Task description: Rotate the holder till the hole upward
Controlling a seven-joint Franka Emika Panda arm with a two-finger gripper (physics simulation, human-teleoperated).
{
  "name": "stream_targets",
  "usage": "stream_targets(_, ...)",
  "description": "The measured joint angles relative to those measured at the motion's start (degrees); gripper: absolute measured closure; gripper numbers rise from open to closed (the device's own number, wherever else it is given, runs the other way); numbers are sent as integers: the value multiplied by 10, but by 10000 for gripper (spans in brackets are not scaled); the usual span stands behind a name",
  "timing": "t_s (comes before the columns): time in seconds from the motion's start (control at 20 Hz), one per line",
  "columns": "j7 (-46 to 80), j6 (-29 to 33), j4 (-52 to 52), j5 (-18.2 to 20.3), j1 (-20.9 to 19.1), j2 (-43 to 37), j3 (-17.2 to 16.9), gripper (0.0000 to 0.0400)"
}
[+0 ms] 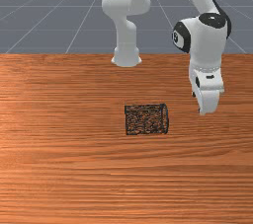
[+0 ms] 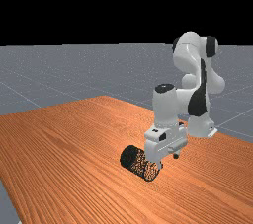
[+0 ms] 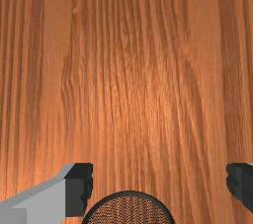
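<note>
Front view has holder left of end effector — seemingly apart.

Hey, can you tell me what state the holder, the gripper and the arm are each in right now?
Holder: lying on its side on the table, hole not upward.
Gripper: open, fingers wide apart, nothing held.
Arm: bent, reaching out over the table.

Holder black, mesh-patterned; table orange-brown, streaky grain; arm white, black patches.
</note>
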Motion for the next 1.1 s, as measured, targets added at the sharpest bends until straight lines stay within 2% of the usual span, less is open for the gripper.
stream_targets(0.05,-1,-1,6,1,0,11,1,0)
stream_targets(0.1,35,31,-9,-41,25,12,-25,0)
stream_targets(0.15,37,40,-8,-43,27,23,-28,0)
stream_targets(0.25,90,-14,46,-103,73,73,-72,0)
stream_targets(0.35,88,11,33,-98,73,78,-71,0)
stream_targets(0.4,33,77,-10,-39,30,60,-27,0)
stream_targets(0.5,68,56,9,-74,60,77,-53,0)
stream_targets(0.8,150,-40,89,-158,138,129,-115,0)
stream_targets(1.05,183,-118,142,-209,179,165,-154,0)
stream_targets(1.1,202,-253,255,-269,222,239,-206,0)
